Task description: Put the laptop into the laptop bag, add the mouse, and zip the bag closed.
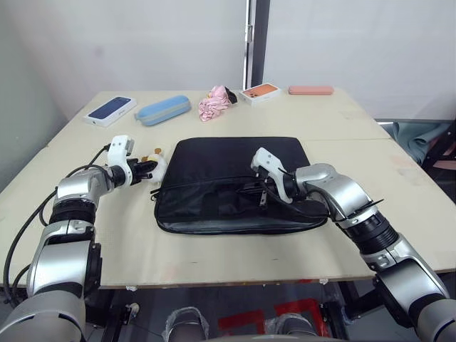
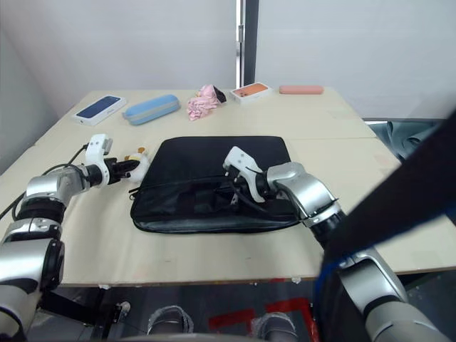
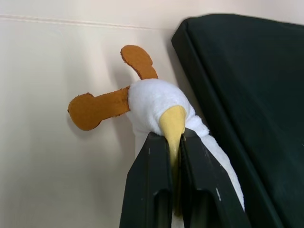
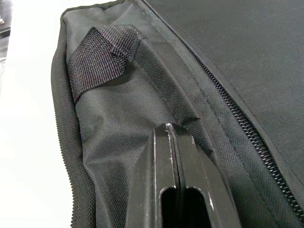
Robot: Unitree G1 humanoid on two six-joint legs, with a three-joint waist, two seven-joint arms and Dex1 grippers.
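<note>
The black laptop bag lies flat at the table's middle, its front side with the strap handles facing me. My left gripper is at the bag's left corner, shut on the yellow-white plush charm. My right gripper rests on the bag's front face, just right of its middle. Its fingers are shut, with a fold of the bag's fabric meeting their tips. A zipper runs along the bag's edge beside them. The laptop and the mouse are out of view.
Along the table's far side lie a white box with a dark blue top, a light-blue oblong case, a pink cloth bundle, an orange-topped box and a flat pink case. The table's front edge is close in front of the bag.
</note>
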